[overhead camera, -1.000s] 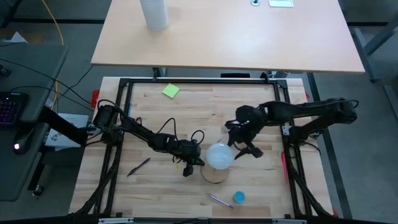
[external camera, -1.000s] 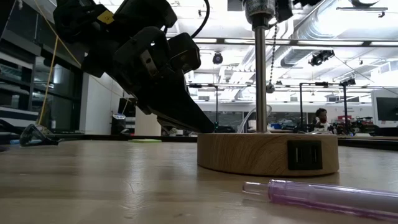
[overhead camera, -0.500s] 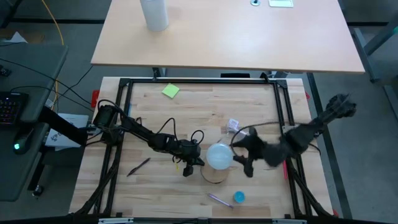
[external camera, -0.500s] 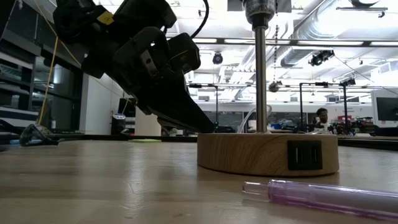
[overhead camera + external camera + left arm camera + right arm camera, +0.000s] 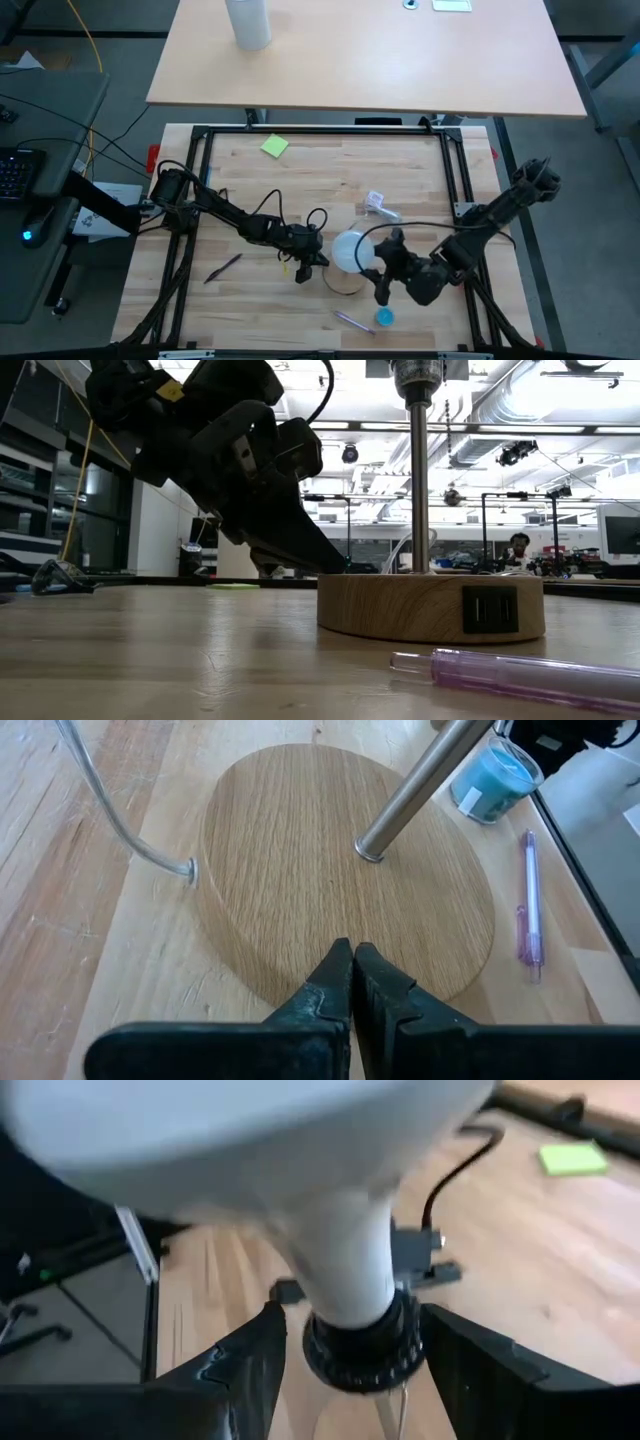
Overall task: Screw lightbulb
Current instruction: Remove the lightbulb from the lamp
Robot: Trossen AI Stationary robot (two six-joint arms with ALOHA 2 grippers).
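While the wooden bench (image 5: 400, 160) sits under bright lab lights, left gripper (image 5: 352, 970) pinched together on lamp base (image 5: 300, 850), right gripper (image 5: 345, 1365) spread around lightbulb (image 5: 348, 250), pen (image 5: 352, 321) near front edge.

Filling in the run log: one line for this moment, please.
left gripper shut, pressing wooden lamp base | right gripper open, straddling lightbulb neck at socket

lightbulb (image 5: 349, 250) above wooden base (image 5: 343, 281), between both grippers.

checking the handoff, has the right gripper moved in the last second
Yes. The right gripper swung from behind the lightbulb to its near side, closer to the blue cup, fingers open around the bulb's neck.
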